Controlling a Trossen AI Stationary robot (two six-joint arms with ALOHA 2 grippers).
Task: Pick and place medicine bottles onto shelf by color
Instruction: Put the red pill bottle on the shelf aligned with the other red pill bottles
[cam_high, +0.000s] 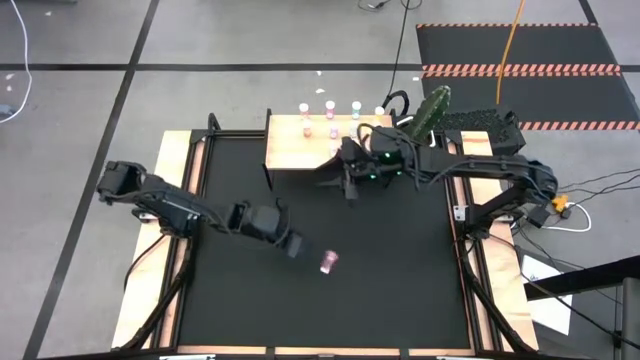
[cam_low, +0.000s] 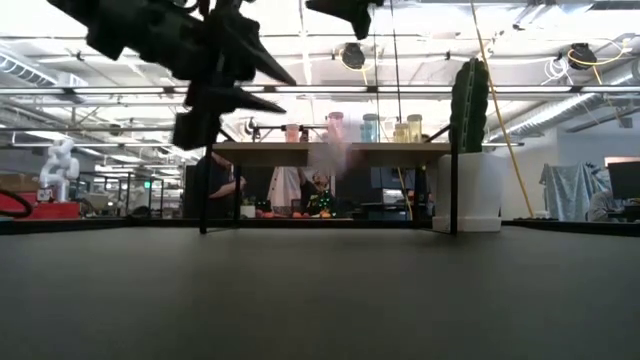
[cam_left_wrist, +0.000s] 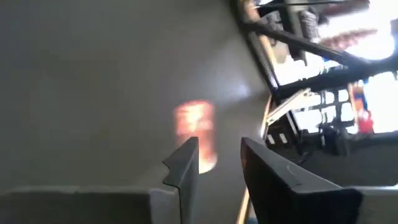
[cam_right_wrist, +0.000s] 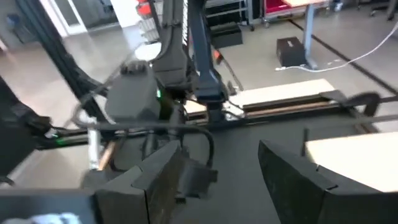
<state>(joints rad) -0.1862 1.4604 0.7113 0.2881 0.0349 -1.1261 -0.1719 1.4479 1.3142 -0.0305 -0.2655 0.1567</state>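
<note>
pink bottle (cam_high: 329, 262) lies on the table (cam_high: 400, 290), left gripper (cam_high: 296, 247) beside it, fingers narrowly parted. right gripper (cam_high: 349, 186), fingers wide and empty, hangs by the shelf (cam_high: 290, 145).

No wording, number or brand can be read anywhere in these views. The nearest thing to lettering is a line of pale characters running along the dark upright arm link (cam_right_wrist: 185, 28) in the right wrist view, above the black table mat, but it is too blurred to make out. The orange-and-white striped hazard tape (cam_high: 520, 70) on the dark floor mat beyond the light-wood shelf board on thin black legs (cam_high: 300, 145) is a pattern only and carries no words. The small white-capped medicine bottles (cam_high: 330, 107) standing on that shelf show no legible labels at this distance.
</note>
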